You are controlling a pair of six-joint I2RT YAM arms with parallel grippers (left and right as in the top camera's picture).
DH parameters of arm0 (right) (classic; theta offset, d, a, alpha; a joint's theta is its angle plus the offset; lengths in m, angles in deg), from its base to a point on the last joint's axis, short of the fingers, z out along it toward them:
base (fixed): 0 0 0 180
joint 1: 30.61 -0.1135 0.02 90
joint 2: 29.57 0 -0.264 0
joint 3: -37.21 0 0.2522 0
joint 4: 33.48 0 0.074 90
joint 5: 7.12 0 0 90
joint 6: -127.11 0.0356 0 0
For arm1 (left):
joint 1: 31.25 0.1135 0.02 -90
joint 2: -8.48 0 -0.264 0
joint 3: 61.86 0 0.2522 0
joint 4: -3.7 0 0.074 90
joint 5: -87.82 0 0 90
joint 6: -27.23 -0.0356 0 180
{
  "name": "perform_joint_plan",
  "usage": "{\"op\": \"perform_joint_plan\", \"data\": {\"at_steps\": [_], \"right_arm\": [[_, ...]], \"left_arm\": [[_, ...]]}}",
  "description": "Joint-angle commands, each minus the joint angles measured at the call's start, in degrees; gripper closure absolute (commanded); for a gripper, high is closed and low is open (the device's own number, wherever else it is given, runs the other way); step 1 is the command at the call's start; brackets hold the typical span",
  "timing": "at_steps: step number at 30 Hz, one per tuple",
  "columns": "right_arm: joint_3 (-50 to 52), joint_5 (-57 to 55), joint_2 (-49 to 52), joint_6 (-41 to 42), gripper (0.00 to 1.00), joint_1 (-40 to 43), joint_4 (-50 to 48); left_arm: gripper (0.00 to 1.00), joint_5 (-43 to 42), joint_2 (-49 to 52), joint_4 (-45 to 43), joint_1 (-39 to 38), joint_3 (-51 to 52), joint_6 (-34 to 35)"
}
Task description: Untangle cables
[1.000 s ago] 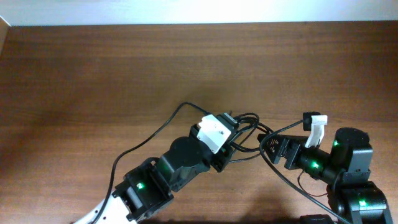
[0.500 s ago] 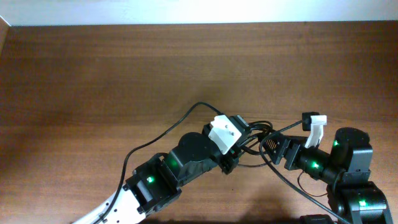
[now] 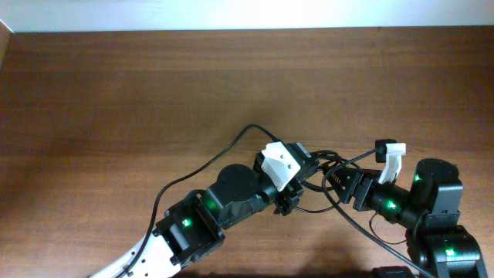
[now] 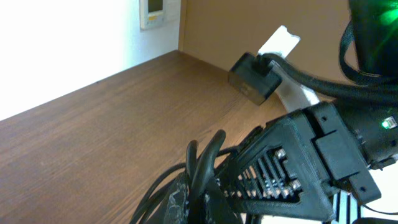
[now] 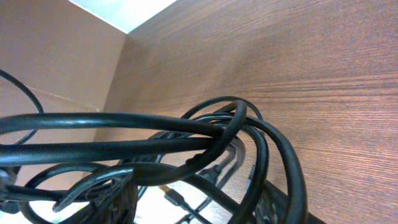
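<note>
Just shifted the cables (image 5: pixel 124 119) rightward, clamped in the left gripper (image 3: pixel 305 179), into the narrowing but still parted jaws of the right gripper (image 3: pixel 333 184), likely readying a two-handed pull.

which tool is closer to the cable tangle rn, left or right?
Left, narrowly. The left tool is shut on the cable tangle, gripping it from the overhead view's left. The right tool meets it from the opposite side, open astride some loops, not clamped.
</note>
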Motion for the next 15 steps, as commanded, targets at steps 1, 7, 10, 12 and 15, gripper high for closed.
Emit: {"op": "perform_joint_plan", "data": {"at_steps": [1,7,10,12,15], "right_arm": [[0.5,0.3,0.0,-0.5,0.43,0.0,0.2],[0.5,0.3,0.0,-0.9,0.53,0.0,0.4],[0.5,0.3,0.0,-0.9,0.58,0.0,0.6],[0.5,0.3,0.0,-1.6,0.62,0.0,0.6],[0.5,0.3,0.0,-1.9,0.62,0.0,0.8]], "left_arm": [[1.00,-1.2,0.0,-2.2,0.1,-1.9,1.3],[1.00,-0.6,0.0,-3.5,0.2,-1.9,3.7],[1.00,-0.6,0.0,-4.0,0.2,-1.9,3.7],[1.00,-0.6,0.0,-4.3,0.2,-1.9,3.7],[1.00,0.4,0.0,-5.3,0.2,-1.9,3.7]]}}
